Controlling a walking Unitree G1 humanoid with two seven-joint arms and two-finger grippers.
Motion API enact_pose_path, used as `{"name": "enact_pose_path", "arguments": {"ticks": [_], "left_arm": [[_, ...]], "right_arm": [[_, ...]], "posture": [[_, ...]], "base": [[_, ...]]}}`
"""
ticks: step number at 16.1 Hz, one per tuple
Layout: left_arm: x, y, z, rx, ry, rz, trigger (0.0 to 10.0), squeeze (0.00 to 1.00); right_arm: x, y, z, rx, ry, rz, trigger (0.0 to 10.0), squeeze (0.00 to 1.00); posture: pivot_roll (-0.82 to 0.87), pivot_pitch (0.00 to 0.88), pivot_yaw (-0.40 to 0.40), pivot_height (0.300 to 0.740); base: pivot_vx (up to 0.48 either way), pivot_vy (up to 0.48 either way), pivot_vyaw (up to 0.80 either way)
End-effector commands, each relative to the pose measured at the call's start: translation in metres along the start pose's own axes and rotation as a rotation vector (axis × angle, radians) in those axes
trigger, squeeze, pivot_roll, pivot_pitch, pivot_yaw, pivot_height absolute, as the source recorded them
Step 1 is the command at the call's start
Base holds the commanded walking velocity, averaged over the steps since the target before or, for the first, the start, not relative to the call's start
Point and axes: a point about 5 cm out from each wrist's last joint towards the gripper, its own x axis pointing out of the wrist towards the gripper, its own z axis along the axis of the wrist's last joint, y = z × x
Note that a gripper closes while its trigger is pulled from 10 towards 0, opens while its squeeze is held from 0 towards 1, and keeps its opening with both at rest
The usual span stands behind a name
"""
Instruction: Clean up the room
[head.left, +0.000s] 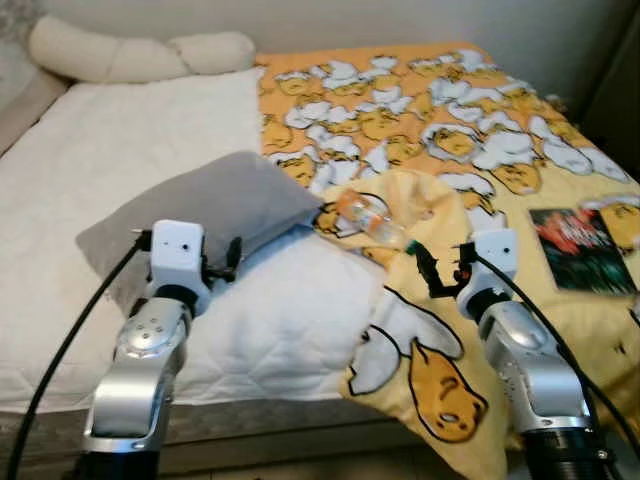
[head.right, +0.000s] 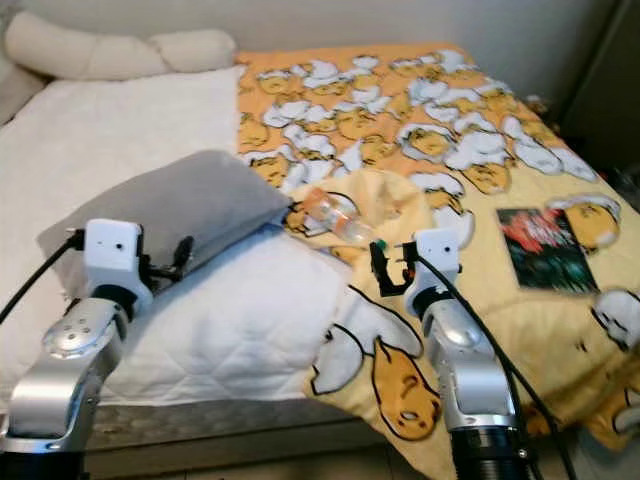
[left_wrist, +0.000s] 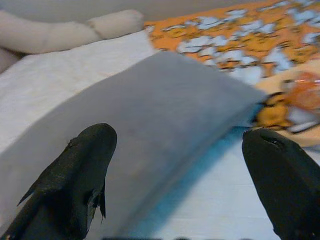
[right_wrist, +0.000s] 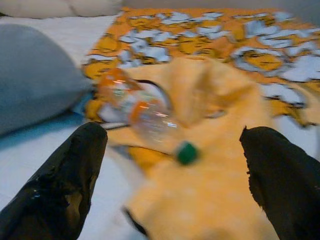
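Head views: a bed (head.left: 120, 130) with a white quilted cover carries a yellow cartoon-print blanket (head.left: 420, 110) on its right half. A grey pillow (head.left: 215, 205) lies near the bed's front edge, and a clear plastic bottle (head.left: 368, 218) with an orange label and green cap lies on its side just right of the pillow, on a raised fold of the blanket. A dark book (head.left: 580, 248) lies flat on the blanket, well right of the bottle. A long cream bolster (head.left: 130, 55) sits at the head of the bed, against a pale wall.

Left wrist view: the left gripper (left_wrist: 185, 175) hovers before the pillow, fingers (left_wrist: 75, 180) spread wide, holding nothing.

Right wrist view: the right gripper (right_wrist: 170, 170) faces the bottle, fingers (right_wrist: 65, 185) spread to either side of it, apart from it; the picture is blurred.
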Motion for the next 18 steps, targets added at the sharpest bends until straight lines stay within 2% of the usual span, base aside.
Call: {"name": "enact_pose_path", "arguments": {"ticks": [1, 18], "left_arm": [[0.0, 0.0011, 0.0015, 0.005, -0.007, 0.005, 10.0, 0.0], [-0.0009, 0.0002, 0.0005, 0.004, -0.002, 0.002, 10.0, 0.0]], "right_arm": [[0.0017, 0.0041, 0.001, -0.008, 0.002, 0.013, 10.0, 0.0], [0.0013, 0.0003, -0.0009, -0.038, 0.013, -0.005, 10.0, 0.0]], "posture": [[-0.06, 0.0, 0.052, 0.74], [-0.06, 0.0, 0.054, 0.74]], "base": [[0.285, 0.0, 0.0], [0.293, 0.0, 0.02]]}}
